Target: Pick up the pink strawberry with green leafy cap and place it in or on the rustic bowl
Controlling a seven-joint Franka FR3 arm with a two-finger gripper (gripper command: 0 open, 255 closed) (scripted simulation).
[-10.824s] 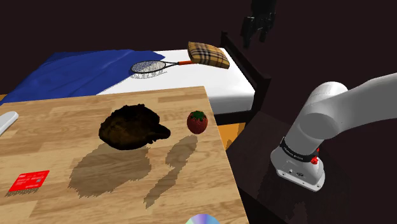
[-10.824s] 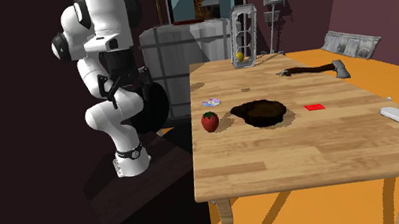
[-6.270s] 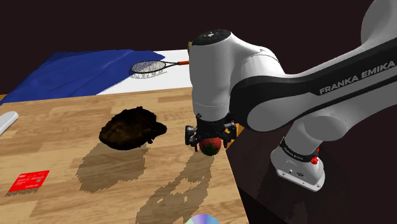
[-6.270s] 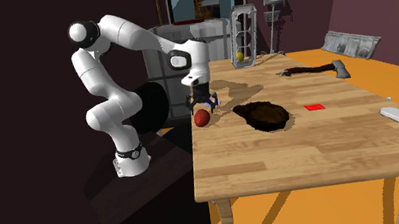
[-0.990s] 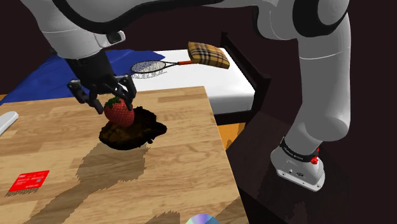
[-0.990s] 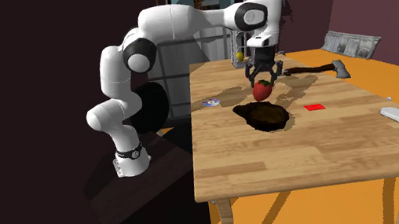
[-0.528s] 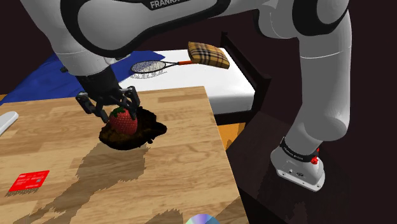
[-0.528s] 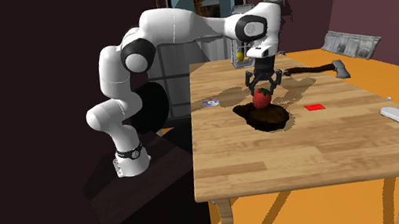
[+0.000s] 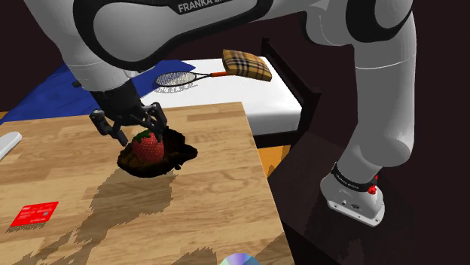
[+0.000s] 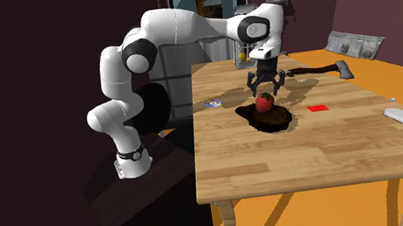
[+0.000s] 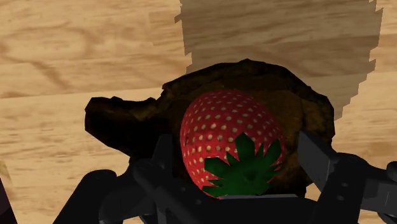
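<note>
A red strawberry (image 9: 148, 147) with a green leafy cap lies in the dark brown, rough-edged bowl (image 9: 179, 153) on the wooden table (image 9: 211, 203). My black gripper (image 9: 139, 132) hovers just above it, open, with its fingers spread to either side of the fruit and not touching it. In the wrist view the strawberry (image 11: 222, 133) rests inside the bowl (image 11: 124, 121), with clear gaps to the fingers (image 11: 163, 156) of the gripper (image 11: 238, 147). From the second exterior view, the gripper (image 10: 264, 86) stands over the strawberry (image 10: 264, 102) and bowl (image 10: 279, 116).
A red card (image 9: 34, 214), a white remote (image 9: 6, 143) and a CD (image 9: 239, 260) lie on the table. Behind it is a bed with a racket (image 9: 181, 77) and plaid pillow (image 9: 247, 65). An axe (image 10: 322, 71) and a wire rack (image 10: 246, 37) stand further along.
The gripper has lowered the strawberry into the bowl and its fingers have spread apart, letting go of the fruit, which now rests in the bowl.
</note>
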